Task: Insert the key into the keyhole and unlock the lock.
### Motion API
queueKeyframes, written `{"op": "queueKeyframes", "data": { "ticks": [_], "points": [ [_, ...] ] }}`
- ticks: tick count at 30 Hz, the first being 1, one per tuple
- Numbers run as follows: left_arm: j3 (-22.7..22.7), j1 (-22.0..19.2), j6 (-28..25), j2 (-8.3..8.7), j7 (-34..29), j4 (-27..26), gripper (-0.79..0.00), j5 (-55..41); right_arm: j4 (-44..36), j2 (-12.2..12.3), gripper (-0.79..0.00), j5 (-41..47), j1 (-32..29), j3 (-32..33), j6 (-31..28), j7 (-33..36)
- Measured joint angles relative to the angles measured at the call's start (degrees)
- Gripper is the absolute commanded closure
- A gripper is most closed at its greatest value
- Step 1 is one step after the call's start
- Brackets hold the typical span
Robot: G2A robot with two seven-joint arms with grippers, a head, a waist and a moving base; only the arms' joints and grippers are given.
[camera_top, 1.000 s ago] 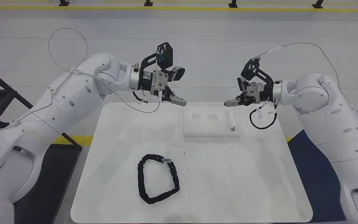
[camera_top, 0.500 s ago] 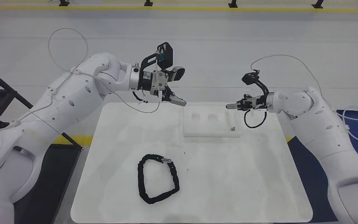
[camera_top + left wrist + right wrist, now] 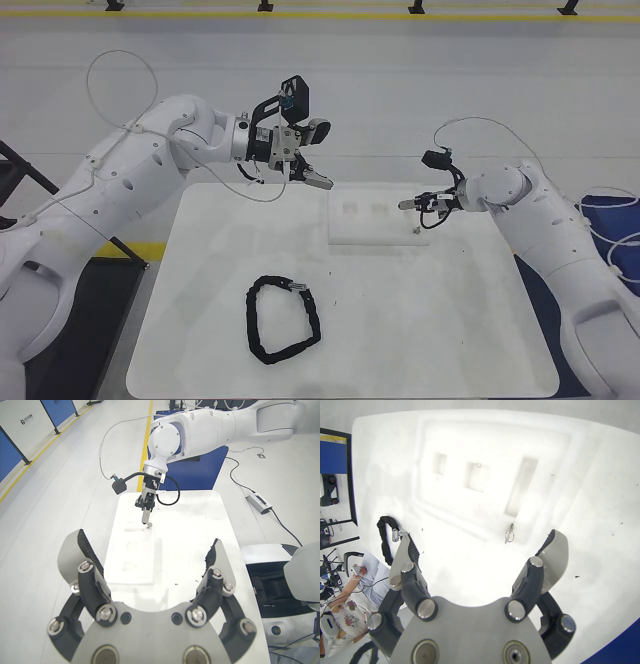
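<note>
Now the key (image 3: 416,229) lies on the white foam tray (image 3: 350,235), with the right gripper (image 3: 405,205) just above it, jaws spread wide. The left gripper (image 3: 322,182) hovers over the counter's (image 3: 450,320) far edge, jaws released too; the black chain lock (image 3: 283,319) lies well apart, nearer the robot

Overhead and wrist cameras, seemingly sharing the tray (image 3: 380,233)

Lock (image 3: 382,540): black cloth sleeve, matt, and there's a shiny metal end.
Key (image 3: 509,535): bright bare metal.
Tray (image 3: 375,236): white foam, matt.
Table (image 3: 430,320): white, smooth.
</note>
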Motion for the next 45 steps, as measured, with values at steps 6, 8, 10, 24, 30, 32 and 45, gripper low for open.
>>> {"op": "queueKeyframes", "data": {
  "ticks": [6, 8, 10, 24, 30, 32, 45],
  "points": [
    [0.00, 0.00, 0.00, 0.00, 0.00, 0.00, -0.785, 0.00, 2.10, -1.35, -0.785, 0.03, 0.27, -1.26, 1.07, 1.88],
    [0.00, 0.00, 0.00, 0.00, 0.00, 0.00, -0.785, 0.00, 2.06, -1.33, -0.785, 0.02, 0.26, -1.24, 1.06, 1.86],
    [0.00, 0.00, 0.00, 0.00, 0.00, 0.00, -0.785, 0.00, 2.05, -1.33, -0.785, 0.03, 0.26, -1.24, 1.05, 1.84],
    [0.00, 0.00, 0.00, 0.00, 0.00, 0.00, -0.785, 0.00, 0.62, -1.15, -0.785, -1.45, -0.87, -1.09, 2.25, -0.47],
    [0.00, 0.00, 0.00, 0.00, 0.00, 0.00, -0.785, 0.00, -2.54, -1.30, -0.785, -5.07, -2.93, -2.11, 4.26, -0.33],
    [0.00, 0.00, 0.00, 0.00, 0.00, 0.00, -0.785, 0.00, -2.86, -1.47, -0.785, -6.05, -3.23, -2.44, 4.71, -0.50],
    [0.00, 0.00, 0.00, 0.00, 0.00, 0.00, -0.785, 0.00, -2.90, -2.56, -0.366, -10.60, -3.57, -2.87, 8.77, -2.01]
  ]
}}
